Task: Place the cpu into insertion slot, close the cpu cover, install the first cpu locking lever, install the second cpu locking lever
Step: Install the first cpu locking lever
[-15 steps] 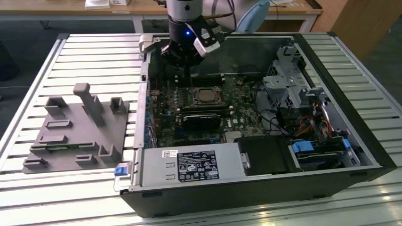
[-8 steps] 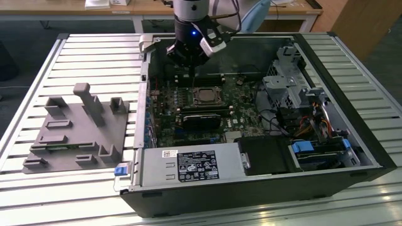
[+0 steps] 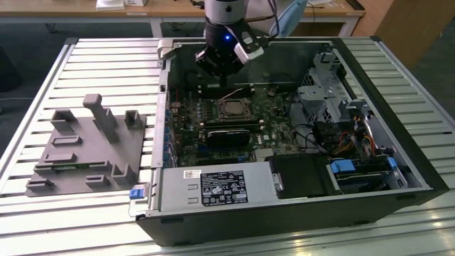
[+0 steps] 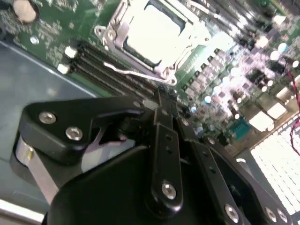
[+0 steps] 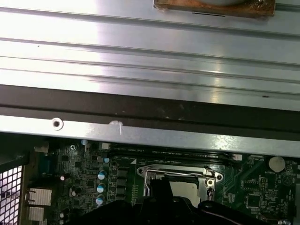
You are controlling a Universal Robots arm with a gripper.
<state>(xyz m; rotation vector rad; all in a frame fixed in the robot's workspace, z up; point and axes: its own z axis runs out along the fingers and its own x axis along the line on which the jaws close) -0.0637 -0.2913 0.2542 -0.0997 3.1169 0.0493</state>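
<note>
The cpu (image 4: 152,30) lies flat in the insertion slot (image 3: 233,109) on the green motherboard, its pale top facing up. The cpu cover (image 4: 116,29), a metal frame with a central window, lies down around it. A thin wire locking lever (image 4: 131,70) runs along the socket's side and stands off it, its hooked end close to my fingertips. My gripper (image 4: 161,93) hangs just behind the socket in the exterior view (image 3: 224,80), black fingers together with nothing visibly between them. In the first wrist view the cpu (image 5: 186,190) sits just beyond my gripper (image 5: 161,185).
The open computer case (image 3: 398,160) lies on a slatted metal table. Inside are a black card (image 3: 229,133), the labelled power supply (image 3: 213,186), a drive cage (image 3: 327,90) and cables. A grey fixture block (image 3: 85,149) stands on the table at the exterior view's left.
</note>
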